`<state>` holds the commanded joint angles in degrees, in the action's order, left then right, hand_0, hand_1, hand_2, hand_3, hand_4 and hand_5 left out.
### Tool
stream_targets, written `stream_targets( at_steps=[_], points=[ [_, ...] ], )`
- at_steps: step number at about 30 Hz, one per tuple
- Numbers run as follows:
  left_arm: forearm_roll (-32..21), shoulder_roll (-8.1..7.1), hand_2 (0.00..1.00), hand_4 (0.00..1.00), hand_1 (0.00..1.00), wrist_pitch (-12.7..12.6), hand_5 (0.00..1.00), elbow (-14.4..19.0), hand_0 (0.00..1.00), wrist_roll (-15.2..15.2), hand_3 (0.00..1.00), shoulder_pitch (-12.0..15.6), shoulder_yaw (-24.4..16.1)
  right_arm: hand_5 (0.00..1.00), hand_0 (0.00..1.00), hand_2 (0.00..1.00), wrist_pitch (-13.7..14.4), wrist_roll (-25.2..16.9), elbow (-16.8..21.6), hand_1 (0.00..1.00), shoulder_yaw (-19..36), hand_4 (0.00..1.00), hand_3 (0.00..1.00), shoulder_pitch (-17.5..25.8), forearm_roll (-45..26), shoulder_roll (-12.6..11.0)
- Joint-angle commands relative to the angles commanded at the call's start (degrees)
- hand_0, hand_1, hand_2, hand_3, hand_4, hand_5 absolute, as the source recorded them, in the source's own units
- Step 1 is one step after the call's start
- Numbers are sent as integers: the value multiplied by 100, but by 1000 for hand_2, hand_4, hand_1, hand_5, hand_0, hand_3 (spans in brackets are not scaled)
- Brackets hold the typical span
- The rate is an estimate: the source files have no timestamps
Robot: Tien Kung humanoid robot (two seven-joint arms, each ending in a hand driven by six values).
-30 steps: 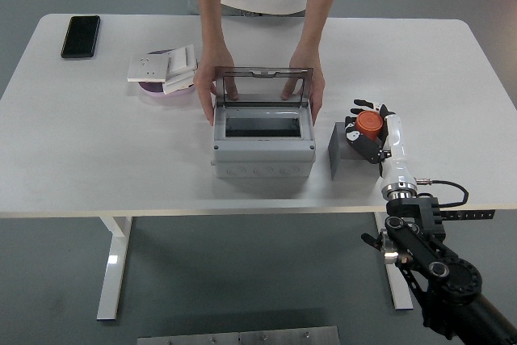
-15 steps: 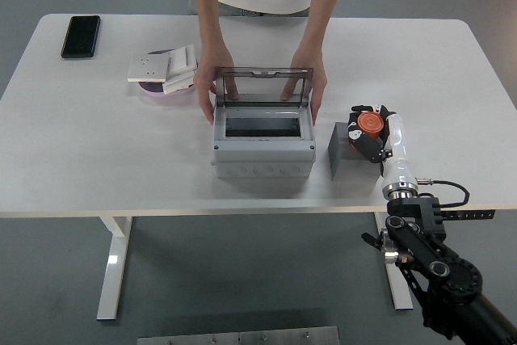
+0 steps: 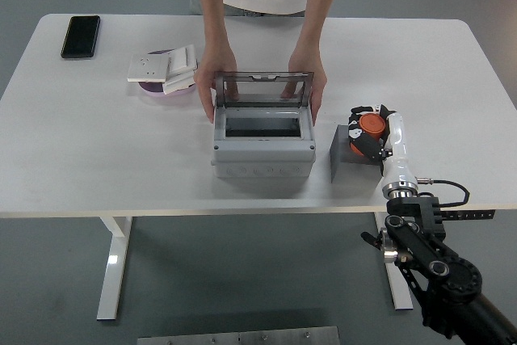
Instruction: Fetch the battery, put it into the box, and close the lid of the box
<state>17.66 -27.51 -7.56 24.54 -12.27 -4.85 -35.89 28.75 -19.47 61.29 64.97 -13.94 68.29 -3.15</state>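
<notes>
At the middle of the white table [image 3: 81,159] stands the grey box [image 3: 262,151], its clear lid [image 3: 262,88] raised upright on the far side, its dark compartment open to view. A person at the far edge holds the box from behind, one hand [image 3: 212,78] at its left rear corner and the other hand [image 3: 310,82] at its right rear corner, fingers showing through the lid. Compared with a second ago, these hands and the lid sit much as before (any shift is slight), and the box has not moved.

Right of the box, the right hand [image 3: 367,133] of the robot lies over a dark grey block standing on the table near the box's right wall but apart from it. Its fingers are curled around the battery, an orange round part at the palm; whether they actually grip the battery cannot be told from this view. Since the earlier frame the hand has drawn in a little toward the block. Its white forearm runs back to the near table edge.

Off to the far left lie a black phone [image 3: 81,35] and a stack of white switch plates [image 3: 166,66] on a purple disc [image 3: 153,89], both unchanged.
</notes>
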Motion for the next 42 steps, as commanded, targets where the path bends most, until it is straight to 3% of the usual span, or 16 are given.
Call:
stream_targets(
  at_steps=[21,22,27,28,36,42],
  points=[
    [17,-1,594,397,745,-12,2,5,641,7,543,22,-23,2,488,377,10,70,77,395,-32,439,359,-49,55,-61],
    [17,-2,596,395,745,-14,2,5,641,8,544,22,-25,50,452,357,11,71,80,386,-35,424,342,-50,57,-61],
    [18,-2,596,395,745,-20,2,7,641,11,544,24,-32,50,452,357,2,87,93,386,-39,424,342,-55,75,-64],
    [22,-2,598,394,745,-21,2,8,642,8,543,24,-36,2,421,330,4,83,98,365,-38,178,326,-57,73,-67],
    [33,-12,598,392,745,-20,2,10,641,-3,542,19,-49,2,399,304,42,173,247,342,-75,138,305,-131,158,-155],
    [10,-12,599,394,745,-19,2,7,642,8,542,16,-34,2,388,307,85,416,492,338,-147,140,307,-259,353,-359]
  ],
)
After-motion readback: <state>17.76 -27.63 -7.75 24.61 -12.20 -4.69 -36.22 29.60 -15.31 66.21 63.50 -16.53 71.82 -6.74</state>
